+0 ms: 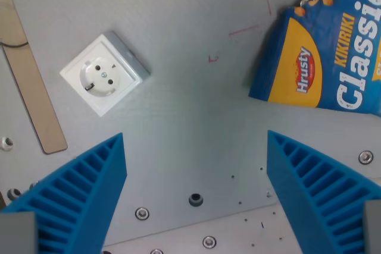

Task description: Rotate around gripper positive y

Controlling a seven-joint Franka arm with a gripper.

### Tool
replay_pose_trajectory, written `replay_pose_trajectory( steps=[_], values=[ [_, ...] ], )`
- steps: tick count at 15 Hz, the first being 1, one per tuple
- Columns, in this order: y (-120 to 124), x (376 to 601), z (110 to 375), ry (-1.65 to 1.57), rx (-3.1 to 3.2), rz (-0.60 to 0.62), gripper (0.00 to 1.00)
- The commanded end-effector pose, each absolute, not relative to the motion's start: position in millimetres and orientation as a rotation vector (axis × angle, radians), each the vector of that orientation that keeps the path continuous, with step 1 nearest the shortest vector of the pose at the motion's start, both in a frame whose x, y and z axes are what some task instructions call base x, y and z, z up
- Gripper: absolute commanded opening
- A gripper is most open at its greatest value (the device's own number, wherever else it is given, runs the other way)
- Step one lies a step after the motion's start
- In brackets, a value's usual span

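Note:
My gripper (195, 144) looks straight down at a grey tabletop (196, 105). Its two blue ribbed fingers (89, 188) stand wide apart at the bottom corners of the wrist view, and nothing lies between them. A white wall socket (105, 73) rests on the table toward the wrist view's left, above the left finger. A blue and yellow snack bag (324, 52) printed "Hrusty Kikiriki Classic" lies at the upper right, above the right finger. Neither object touches the gripper.
A thin wooden strip (33, 81) runs along the wrist view's left edge. Bolt heads and holes (195, 199) dot the table near the bottom. Faint red marks (213, 59) are drawn on the surface near the top centre.

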State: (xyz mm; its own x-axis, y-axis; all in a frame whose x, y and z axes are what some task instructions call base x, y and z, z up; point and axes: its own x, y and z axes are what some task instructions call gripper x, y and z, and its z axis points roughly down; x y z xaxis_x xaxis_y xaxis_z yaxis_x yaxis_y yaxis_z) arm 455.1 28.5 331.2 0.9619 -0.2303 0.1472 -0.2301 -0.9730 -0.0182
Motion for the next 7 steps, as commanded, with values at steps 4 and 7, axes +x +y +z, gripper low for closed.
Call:
replay_pose_trajectory(
  steps=[4, 7],
  values=[
    [30.3, 438.8, 331.2, 0.382, -3.085, -0.778, 1.0],
    [30.3, 438.8, 331.2, 0.381, -3.074, -0.841, 1.0]
  ],
)
